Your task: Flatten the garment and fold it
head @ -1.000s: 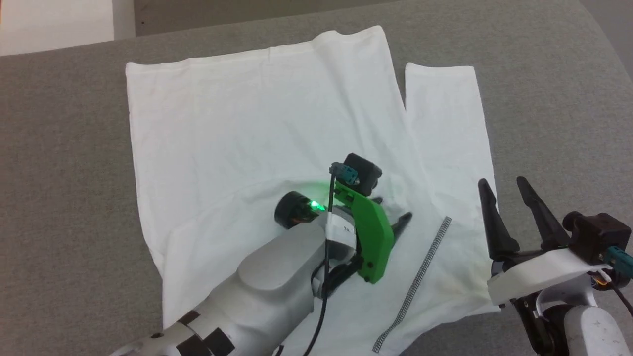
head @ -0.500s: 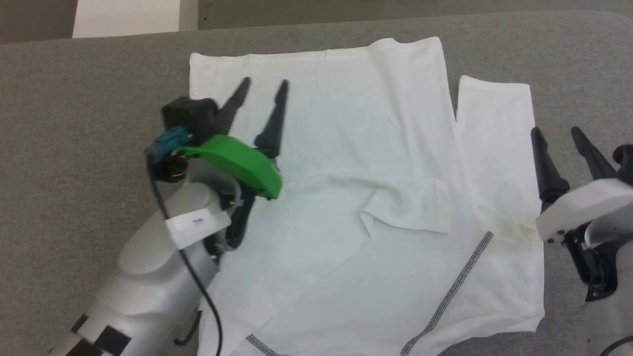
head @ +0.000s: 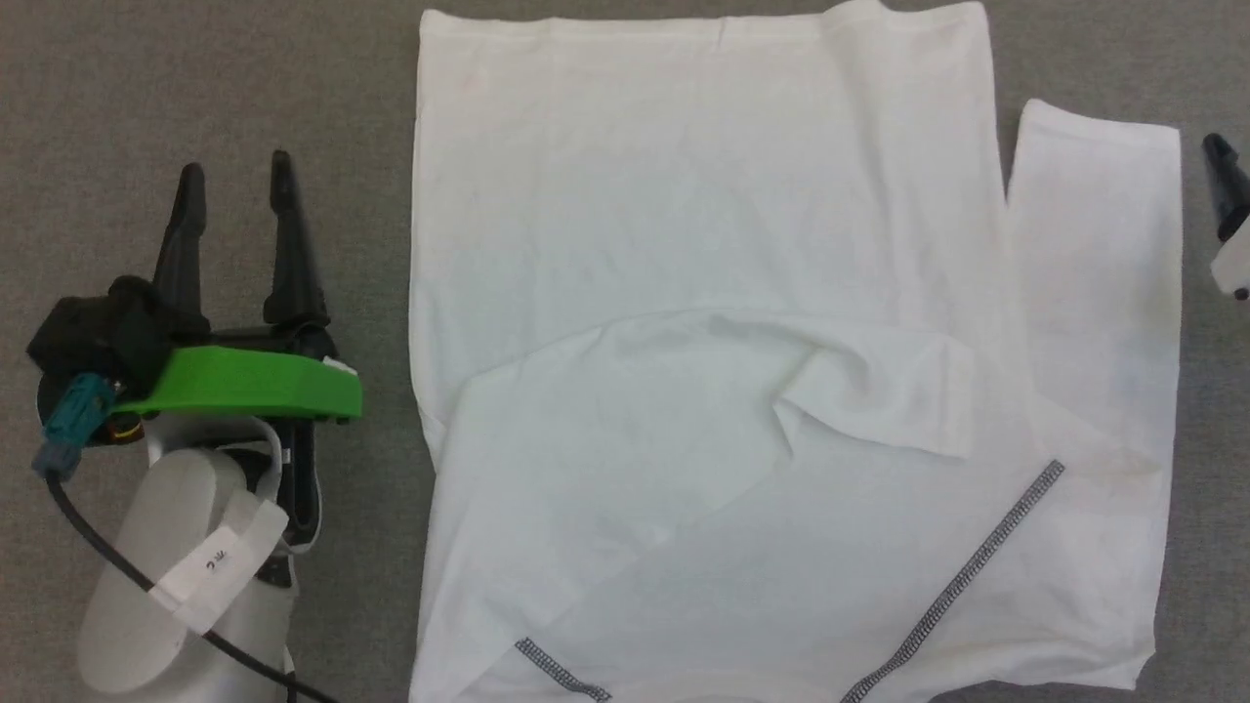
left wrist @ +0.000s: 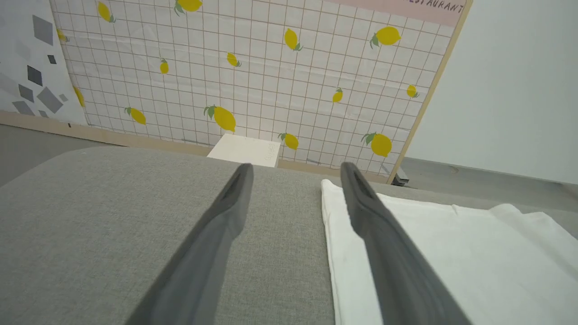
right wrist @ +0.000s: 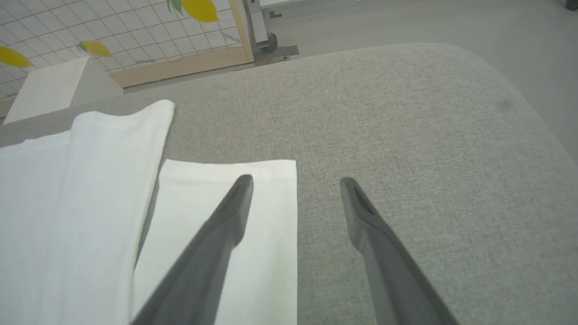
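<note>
A grey cloth-covered table (head: 293,78) takes up the head view. In the left wrist view a wall panel (left wrist: 271,67) printed with a grid and yellow lemons stands behind it, with a white box (left wrist: 246,151) at the panel's foot, just past the table's far edge. The shirt (head: 703,195) lies spread on the table, its straight hem at the far end and its shoulder end nearest the robot, cut off by the bottom of the head view. One sleeve (head: 742,391) is folded across the body, leaving a curved edge and a few creases near the middle. The other sleeve (head: 1094,254) lies straight along the shirt's right side, its cuff pointing away from the robot, with a narrow strip of grey between it and the body. A dark zigzag seam (head: 977,566) runs aslant over the right shoulder, and a short piece of another (head: 557,669) shows at the lower left. The left gripper (head: 237,164), under a green cover (head: 244,386), is over bare table to the left of the shirt and apart from it, its fingers spread and holding nothing. The right gripper (right wrist: 296,181) is by the straight sleeve's cuff, also spread and empty. One of its fingers is over the cuff and the other over bare table, but neither touches.
</note>
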